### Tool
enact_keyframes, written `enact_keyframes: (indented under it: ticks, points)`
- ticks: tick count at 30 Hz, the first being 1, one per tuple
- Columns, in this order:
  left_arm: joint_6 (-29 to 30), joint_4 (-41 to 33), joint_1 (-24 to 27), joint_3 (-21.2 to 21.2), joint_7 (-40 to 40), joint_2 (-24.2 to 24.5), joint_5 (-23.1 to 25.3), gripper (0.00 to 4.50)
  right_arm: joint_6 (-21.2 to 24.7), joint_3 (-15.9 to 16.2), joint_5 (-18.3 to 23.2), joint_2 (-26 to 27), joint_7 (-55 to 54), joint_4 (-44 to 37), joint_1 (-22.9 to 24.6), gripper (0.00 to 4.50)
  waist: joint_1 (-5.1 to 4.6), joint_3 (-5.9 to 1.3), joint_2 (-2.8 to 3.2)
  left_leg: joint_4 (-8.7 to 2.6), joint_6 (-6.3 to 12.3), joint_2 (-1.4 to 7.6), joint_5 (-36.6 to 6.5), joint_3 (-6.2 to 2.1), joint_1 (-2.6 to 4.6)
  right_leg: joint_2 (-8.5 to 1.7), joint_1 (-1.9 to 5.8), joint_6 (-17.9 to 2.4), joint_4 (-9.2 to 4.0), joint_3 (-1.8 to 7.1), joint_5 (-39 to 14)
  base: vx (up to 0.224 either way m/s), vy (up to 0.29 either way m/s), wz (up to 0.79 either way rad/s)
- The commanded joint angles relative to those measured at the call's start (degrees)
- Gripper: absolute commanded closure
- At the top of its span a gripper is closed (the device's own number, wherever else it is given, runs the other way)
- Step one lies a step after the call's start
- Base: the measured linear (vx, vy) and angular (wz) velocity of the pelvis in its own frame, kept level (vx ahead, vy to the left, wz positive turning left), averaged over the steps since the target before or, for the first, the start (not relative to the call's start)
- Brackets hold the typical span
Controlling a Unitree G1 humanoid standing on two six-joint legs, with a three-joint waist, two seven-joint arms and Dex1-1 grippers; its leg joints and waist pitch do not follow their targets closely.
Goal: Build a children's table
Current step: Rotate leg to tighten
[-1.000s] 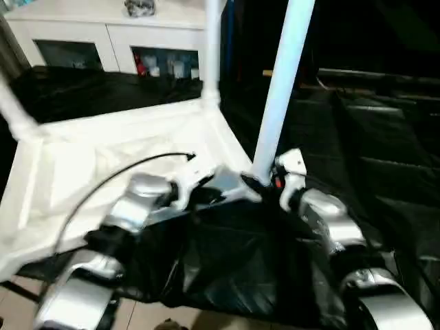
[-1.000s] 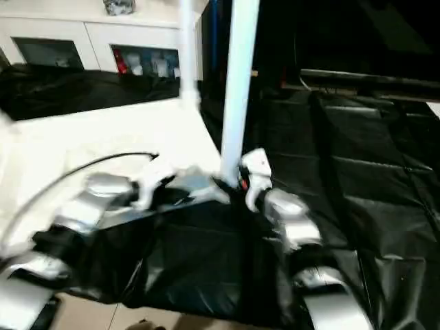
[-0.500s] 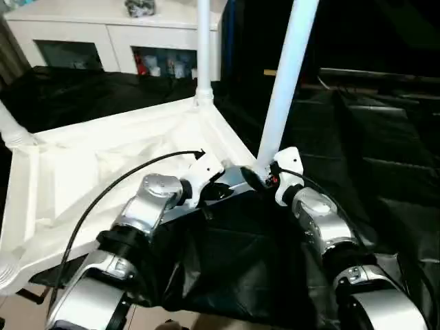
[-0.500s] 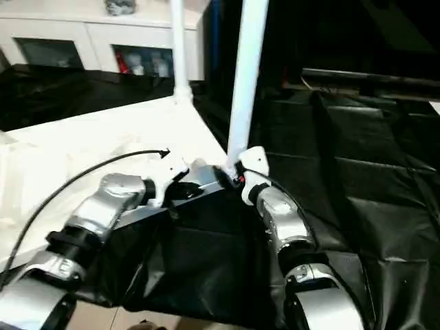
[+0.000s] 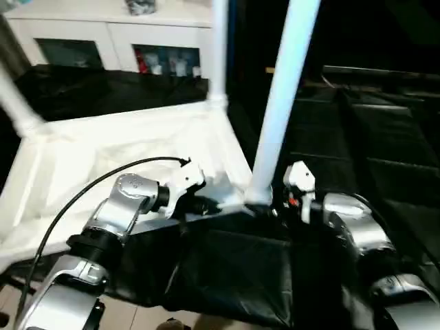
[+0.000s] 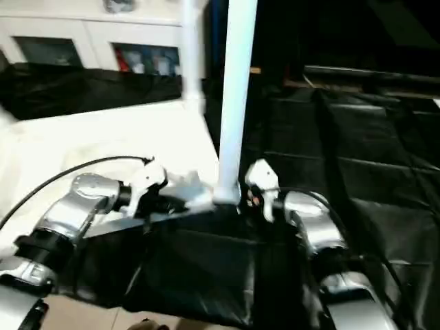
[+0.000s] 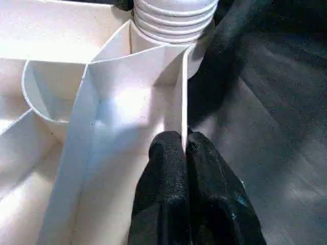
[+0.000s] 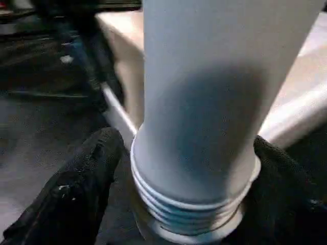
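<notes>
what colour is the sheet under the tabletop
Black glossy plastic sheet, clearest in the left eye view.

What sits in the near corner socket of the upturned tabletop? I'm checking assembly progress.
A white tube leg stands upright in the tabletop's near corner socket; its threaded rings show above the rim. How deep it goes is hidden inside the socket.

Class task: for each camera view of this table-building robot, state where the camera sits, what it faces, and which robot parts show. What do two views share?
Head stereo views: look forward and down at the upturned white plastic tabletop; both silver forearms show.
Left wrist view: looks along the left gripper, pinching a tabletop rib.
Right wrist view: faces the near white tapered tube leg; the right gripper straddles its threaded base.
Shared: both wrist views show that leg's ridged base.
</notes>
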Motion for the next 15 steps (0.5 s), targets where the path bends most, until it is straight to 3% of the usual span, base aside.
enact_keyframes:
  ticks: [1, 7, 8, 9, 15]
  points:
    - [-1.3, -1.6, -1.2, -0.2, -1.1, -0.6, -1.6, 4.50, 1.5, 4.7, -0.8, 0.9, 4.6, -1.1, 1.9, 0.72, 0.05, -3.48, 0.22, -4.09, 3.41, 2.83, -13.2, -0.77, 1.02, -5.01, 2.71, -13.9, -4.46, 2.89, -10.4, 0.000, 0.000, 0.00]
    - [-1.5, -1.3, -1.3, 0.0, -1.6, 0.0, -1.7, 4.50, 2.1, 5.0, -0.7, 0.8, 5.0, -2.3, 2.4, 0.72, 0.41, -3.78, 0.08, -3.88, 3.51, 2.72, -10.3, -0.80, 0.77, -5.07, 2.81, -13.8, -4.08, 2.84, -7.9, 0.000, 0.000, 0.00]
    - [-1.5, -1.2, -1.4, 0.0, -1.7, 0.0, -1.7, 4.50, 2.3, 4.9, -0.7, 0.8, 5.2, -2.5, 2.5, 0.86, 0.43, -3.76, 0.09, -3.84, 3.65, 2.72, -10.1, -0.78, 0.77, -5.08, 2.77, -14.0, -4.08, 2.84, -7.3, 0.000, 0.000, 0.00]
    - [-1.6, -1.1, -1.3, 0.2, -1.6, -0.1, -1.8, 4.50, 2.9, 4.8, -0.4, 1.2, 5.2, -3.3, 2.8, 0.86, 0.44, -3.76, -0.30, -3.88, 3.83, 2.69, -9.9, -0.77, 0.70, -5.03, 2.88, -13.9, -4.06, 2.78, -7.1, 0.000, 0.000, 0.00]
    - [-1.4, -1.9, -0.8, 1.1, 1.0, -0.7, -1.9, 4.50, 3.7, 4.4, 0.1, 2.6, 3.6, -3.4, 2.8, 1.41, 0.82, -3.80, -0.23, -3.76, 4.11, 2.67, -8.9, -0.76, 0.66, -5.22, 2.83, -13.7, -3.97, 2.79, -7.2, 0.000, 0.000, 0.00]
